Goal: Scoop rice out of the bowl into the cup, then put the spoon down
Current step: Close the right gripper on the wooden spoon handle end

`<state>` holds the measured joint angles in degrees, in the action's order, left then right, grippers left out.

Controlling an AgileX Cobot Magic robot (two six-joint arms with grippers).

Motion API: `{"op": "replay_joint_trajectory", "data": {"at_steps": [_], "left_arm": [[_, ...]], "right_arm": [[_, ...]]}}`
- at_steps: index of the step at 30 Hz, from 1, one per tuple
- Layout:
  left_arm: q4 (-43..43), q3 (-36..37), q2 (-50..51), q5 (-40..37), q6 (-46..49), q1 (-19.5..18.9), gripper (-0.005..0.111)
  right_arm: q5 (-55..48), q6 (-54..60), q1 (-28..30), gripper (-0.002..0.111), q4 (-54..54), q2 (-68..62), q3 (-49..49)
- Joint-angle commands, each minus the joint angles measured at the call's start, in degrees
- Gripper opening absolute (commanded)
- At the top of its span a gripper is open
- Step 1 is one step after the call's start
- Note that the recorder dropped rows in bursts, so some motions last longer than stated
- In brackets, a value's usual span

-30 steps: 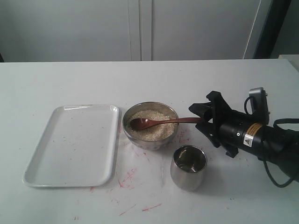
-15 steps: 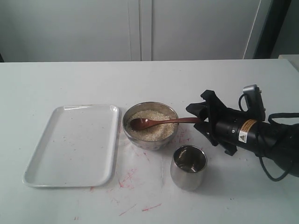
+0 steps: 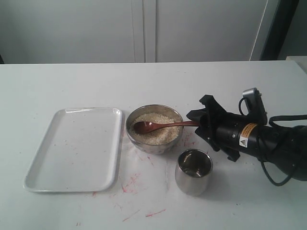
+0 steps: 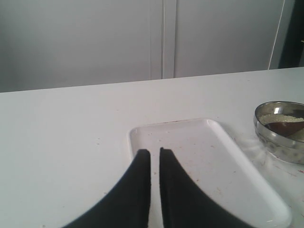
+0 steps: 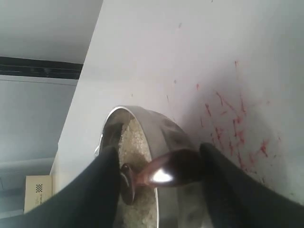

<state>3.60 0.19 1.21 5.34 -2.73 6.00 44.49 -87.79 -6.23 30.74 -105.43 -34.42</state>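
Observation:
The steel bowl [image 3: 154,144] holds rice [image 3: 162,133] at the table's middle. The wooden spoon [image 3: 163,125] lies with its scoop on the rice and its handle over the right rim. My right gripper [image 3: 197,123] is open, lying low, its fingers on either side of the handle's end. In the right wrist view the spoon [image 5: 164,173] sits between the spread fingers of the gripper [image 5: 159,149], over the bowl [image 5: 166,133] and rice [image 5: 133,142]. The steel cup [image 3: 193,172] stands in front of the bowl. My left gripper [image 4: 155,152] is slightly open and empty above the tray [image 4: 209,161].
A white rectangular tray [image 3: 76,148] lies left of the bowl. Red marks stain the table around bowl and cup. The left wrist view catches the bowl [image 4: 280,137] beside the tray. Grey cabinet doors stand behind the table.
My right gripper has slid left toward the bowl, bringing its open fingers around the end of the spoon's handle. Spoon, bowl and cup have not moved.

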Motion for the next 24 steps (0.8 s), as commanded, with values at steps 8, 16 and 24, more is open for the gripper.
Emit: {"op": "replay_joint_trajectory", "data": {"at_steps": [8, 16, 24], "left_arm": [[0.2, -0.2, 0.0, 0.6, -0.1, 0.2, 0.014], [0.2, -0.2, 0.0, 0.6, -0.1, 0.2, 0.014], [0.2, -0.2, 0.0, 0.6, -0.1, 0.2, 0.014]], "right_arm": [[-0.5, 0.8, -0.1, 0.047, -0.5, -0.7, -0.8], [2.4, 0.5, -1.2, 0.044, -0.5, -3.8, -2.1], [3.6, 0.6, -1.2, 0.039, -0.8, -4.1, -2.5]]}}
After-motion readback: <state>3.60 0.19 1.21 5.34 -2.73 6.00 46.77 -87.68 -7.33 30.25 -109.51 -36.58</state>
